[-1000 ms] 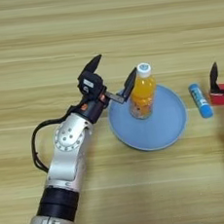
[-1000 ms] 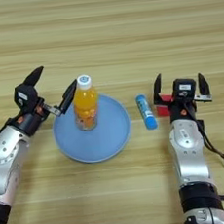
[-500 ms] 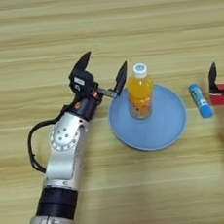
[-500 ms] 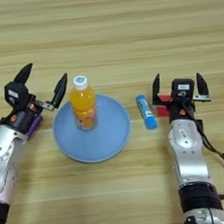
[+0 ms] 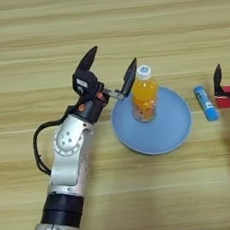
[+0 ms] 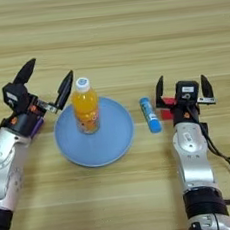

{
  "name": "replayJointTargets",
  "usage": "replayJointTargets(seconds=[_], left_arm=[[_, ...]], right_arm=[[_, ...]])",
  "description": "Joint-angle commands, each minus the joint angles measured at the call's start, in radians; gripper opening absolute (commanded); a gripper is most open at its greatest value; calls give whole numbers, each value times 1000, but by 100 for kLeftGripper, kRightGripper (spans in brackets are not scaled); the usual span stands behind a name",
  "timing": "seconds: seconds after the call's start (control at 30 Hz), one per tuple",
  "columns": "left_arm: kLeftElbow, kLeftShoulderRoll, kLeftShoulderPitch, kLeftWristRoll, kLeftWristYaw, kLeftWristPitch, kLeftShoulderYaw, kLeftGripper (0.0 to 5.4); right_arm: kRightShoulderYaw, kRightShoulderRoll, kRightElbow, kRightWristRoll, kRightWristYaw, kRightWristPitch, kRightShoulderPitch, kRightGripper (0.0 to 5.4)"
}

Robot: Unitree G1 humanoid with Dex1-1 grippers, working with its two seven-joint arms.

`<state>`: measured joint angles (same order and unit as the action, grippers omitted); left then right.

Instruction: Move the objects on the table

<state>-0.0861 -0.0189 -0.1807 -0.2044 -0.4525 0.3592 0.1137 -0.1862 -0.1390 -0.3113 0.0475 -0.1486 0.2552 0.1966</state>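
Observation:
A clear bottle of orange drink with a white cap stands upright on a blue plate in the middle of the wooden table. Just left of the bottle's cap, my left gripper is open, its right finger near the cap but apart from it. A corner of the purple block shows beneath that gripper's wrist, left of the plate. My right gripper stands open at the right, holding nothing.
A small blue tube lies on the table between the plate and my right gripper. A red piece shows at the base of the right gripper's fingers.
My left gripper has risen a little, away from the bottle's body. The bottle, plate, tube and right arm stay put.

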Motion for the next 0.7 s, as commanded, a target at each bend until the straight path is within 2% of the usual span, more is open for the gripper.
replayJointTargets(seconds=[0.03, 0.13, 0.2, 0.37, 0.53, 0.7], left_arm=[[10, 2, 18, -9, -37, 18, 32, 540], [28, 5, 38, -16, -69, 32, 65, 540], [23, 3, 45, -2, -79, 30, 84, 540], [-119, -11, 26, 93, -83, 60, 130, 540], [-260, -4, -14, 143, -55, 109, 124, 540], [-313, -1, -35, 140, -50, 138, 113, 540]], right_arm=[[2, -1, -6, 1, -6, 4, 14, 538], [2, 0, -6, 2, -6, 4, 14, 538], [3, 0, -6, 3, -7, 3, 14, 538], [4, 1, -8, 4, -8, 4, 15, 538], [5, 2, -2, 5, -10, 3, 13, 538], [5, 2, -5, 5, -9, 3, 15, 538]])
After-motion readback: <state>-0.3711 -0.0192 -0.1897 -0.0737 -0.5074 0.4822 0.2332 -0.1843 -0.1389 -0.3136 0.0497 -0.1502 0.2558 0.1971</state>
